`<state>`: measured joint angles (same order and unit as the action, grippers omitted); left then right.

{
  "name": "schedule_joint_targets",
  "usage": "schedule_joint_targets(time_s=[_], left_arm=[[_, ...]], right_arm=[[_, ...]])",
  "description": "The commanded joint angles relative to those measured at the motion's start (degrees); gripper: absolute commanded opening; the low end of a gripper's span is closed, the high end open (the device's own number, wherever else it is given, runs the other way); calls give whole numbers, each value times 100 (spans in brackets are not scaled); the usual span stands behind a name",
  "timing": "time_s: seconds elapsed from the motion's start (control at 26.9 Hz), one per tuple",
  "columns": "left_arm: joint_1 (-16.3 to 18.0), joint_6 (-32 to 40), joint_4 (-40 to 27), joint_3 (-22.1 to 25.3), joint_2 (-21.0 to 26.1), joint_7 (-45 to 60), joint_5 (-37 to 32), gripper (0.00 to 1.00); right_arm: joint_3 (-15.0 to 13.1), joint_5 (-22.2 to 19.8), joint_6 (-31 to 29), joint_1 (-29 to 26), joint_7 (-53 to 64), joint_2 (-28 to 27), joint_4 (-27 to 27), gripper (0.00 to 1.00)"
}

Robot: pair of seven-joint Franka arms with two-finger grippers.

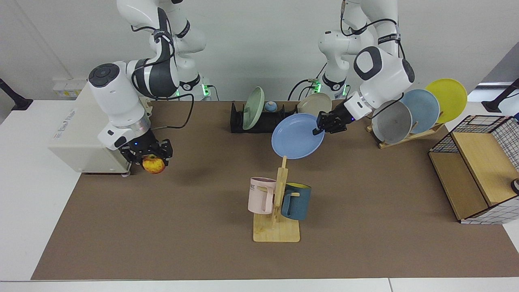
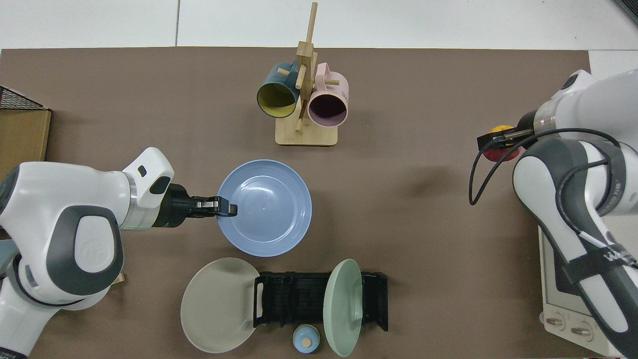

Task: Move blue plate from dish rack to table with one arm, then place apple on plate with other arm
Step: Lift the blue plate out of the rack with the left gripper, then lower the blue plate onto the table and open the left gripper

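In the facing view, the right tool (image 1: pixel 151 158) hangs above the bench (image 1: pixel 162 227) beside a white box (image 1: pixel 77 134), pinching the apple (image 1: pixel 153 164). The rack (image 1: pixel 261 121) at the back holds a green plate (image 1: pixel 253 108); a beige plate (image 1: pixel 314 104) leans at its end. The left tool (image 1: pixel 324 125) grips the rim of the blue plate (image 1: pixel 297 136), held in the air, tilted, in front of the rack and above the mug stand (image 1: pixel 276 215).
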<state>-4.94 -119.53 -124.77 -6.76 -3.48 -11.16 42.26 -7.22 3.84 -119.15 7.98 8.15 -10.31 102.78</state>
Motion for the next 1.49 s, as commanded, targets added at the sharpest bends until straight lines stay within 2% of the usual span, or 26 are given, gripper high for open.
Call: schedule_joint_targets(time_s=[0.0, 0.19, 0.52, 0.93, 1.08, 1.15, 1.23, 1.34, 1.41, 1.45], left_arm=[[-25, -185, 103, -53, 374, -219, 291, 0], [-25, -351, 85, -141, 629, -281, 563, 0], [-25, -1142, 94, -615, 981, -659, 511, 0], [-16, -1740, 85, -967, 1200, -580, 511, 0], [-16, -2047, 102, -1142, 1560, -448, 511, 0], [-16, -2145, 111, -1231, 1579, -404, 520, 0], [-16, -2136, 111, -1240, 1579, -395, 520, 8], [-16, -2145, 111, -1266, 1579, -369, 520, 30], [-24, -2189, 111, -1345, 1579, -290, 511, 35], [-25, -2189, 129, -1363, 1570, -212, 502, 41]], right_arm=[[28, -24, -214, 99, -305, -15, 40, 0], [28, -15, -320, 169, -341, -103, 67, 0], [28, -15, -785, 354, -692, -279, 278, 0], [19, -15, -593, 661, -1289, -217, 260, 0], [10, -15, -487, 679, -1307, -173, 234, 0], [10, -15, -434, 679, -1307, -147, 216, 0], [10, -15, -408, 679, -1307, -121, 207, 0], [10, -15, -338, 688, -1316, -94, 207, 0], [19, -15, -276, 688, -1334, -59, 225, 0], [19, -15, -250, 679, -1334, -42, 234, 0]])
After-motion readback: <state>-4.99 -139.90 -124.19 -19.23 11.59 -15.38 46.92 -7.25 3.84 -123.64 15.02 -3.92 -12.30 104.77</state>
